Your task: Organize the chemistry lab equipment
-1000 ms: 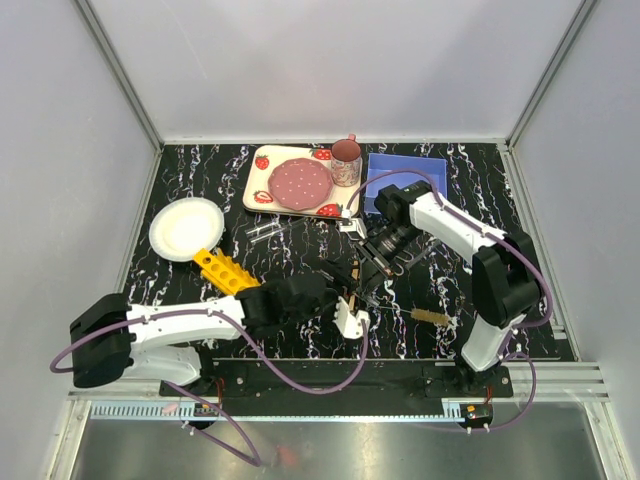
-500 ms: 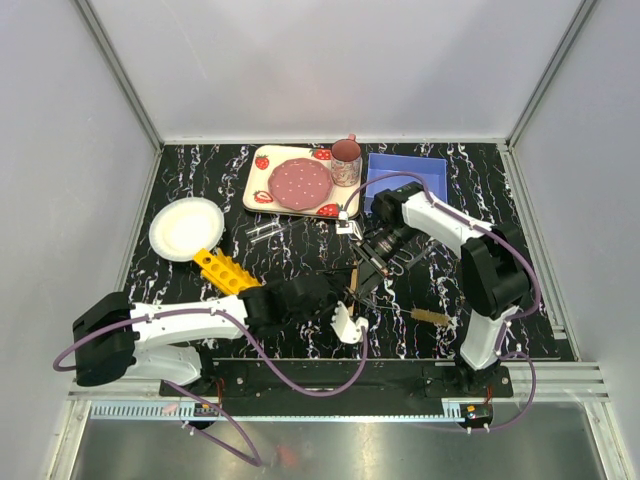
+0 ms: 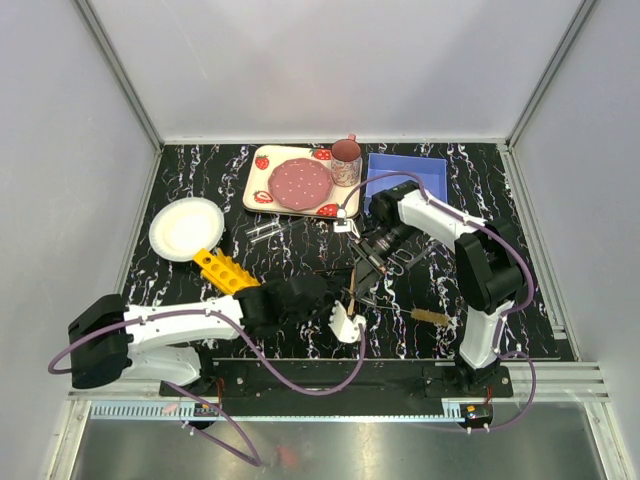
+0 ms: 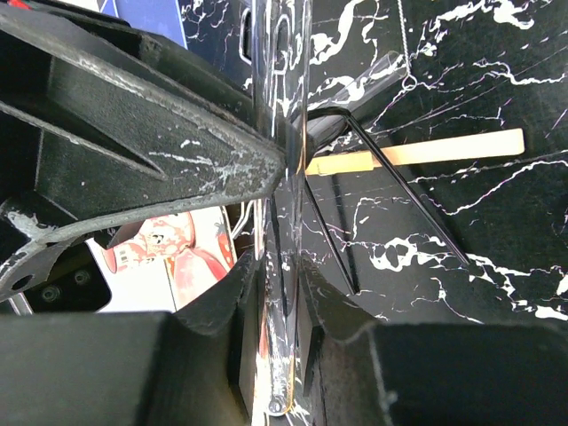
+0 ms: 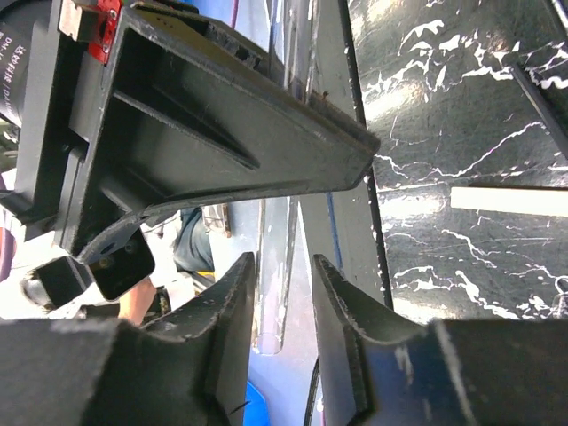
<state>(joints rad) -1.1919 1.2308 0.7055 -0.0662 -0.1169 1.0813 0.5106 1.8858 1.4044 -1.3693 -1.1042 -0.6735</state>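
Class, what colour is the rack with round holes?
Yellow; the rack shows best in the top external view.

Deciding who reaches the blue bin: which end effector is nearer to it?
Right. The right end effector is mid-table, just short of the blue bin; the left end effector is a little farther away, beside the right one.
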